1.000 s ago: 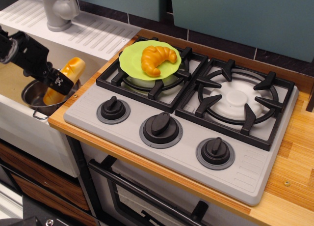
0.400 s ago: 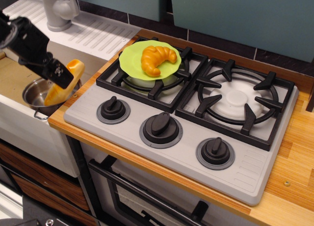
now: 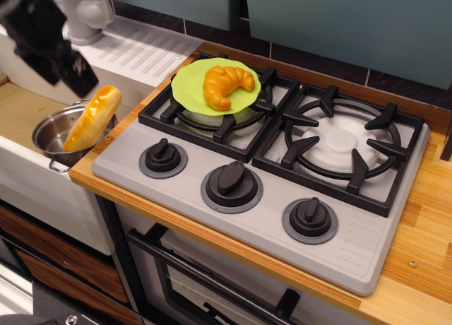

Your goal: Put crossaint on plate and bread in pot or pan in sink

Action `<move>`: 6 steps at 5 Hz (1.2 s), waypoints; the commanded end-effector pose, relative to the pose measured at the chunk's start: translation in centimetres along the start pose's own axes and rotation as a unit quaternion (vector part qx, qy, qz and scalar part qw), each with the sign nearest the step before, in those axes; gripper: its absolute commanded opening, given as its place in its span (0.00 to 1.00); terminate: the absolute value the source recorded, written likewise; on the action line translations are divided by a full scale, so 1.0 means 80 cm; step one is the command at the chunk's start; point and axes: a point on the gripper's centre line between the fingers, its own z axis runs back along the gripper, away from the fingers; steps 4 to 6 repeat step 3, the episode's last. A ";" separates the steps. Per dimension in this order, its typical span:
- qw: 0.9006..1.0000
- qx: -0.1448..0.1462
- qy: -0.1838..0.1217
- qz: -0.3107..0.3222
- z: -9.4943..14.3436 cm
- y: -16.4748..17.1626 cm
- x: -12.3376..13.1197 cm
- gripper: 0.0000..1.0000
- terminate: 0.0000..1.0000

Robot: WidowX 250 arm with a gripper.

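Note:
The crossaint (image 3: 224, 85) lies on the lime-green plate (image 3: 185, 88), which rests on the stove's back left burner. The bread (image 3: 92, 118) stands tilted in the steel pot (image 3: 48, 133), its upper end leaning over the rim toward the counter. The pot sits in the sink (image 3: 21, 106) at its right side. My gripper (image 3: 73, 72) is black and motion-blurred at the upper left, above the pot and clear of the bread. It holds nothing and its jaws look apart.
A grey tap (image 3: 83, 14) and the ribbed white drainboard (image 3: 141, 49) lie behind the sink. The grey stove (image 3: 233, 191) has two black grates and three knobs. The wooden counter edge (image 3: 424, 254) runs on the right.
My gripper let go of the bread and rose up and back toward the tap. The bread stays leaning in the pot. The crossaint and plate have not moved.

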 end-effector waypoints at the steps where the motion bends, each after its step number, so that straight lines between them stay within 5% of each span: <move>1: 0.997 0.067 0.029 -0.009 0.095 -0.025 0.044 1.00 0.00; 2: 0.997 0.067 0.029 -0.009 0.095 -0.025 0.044 1.00 0.00; 3: 0.997 0.067 0.029 -0.009 0.095 -0.025 0.044 1.00 1.00; 6: 0.997 0.067 0.029 -0.009 0.095 -0.025 0.044 1.00 1.00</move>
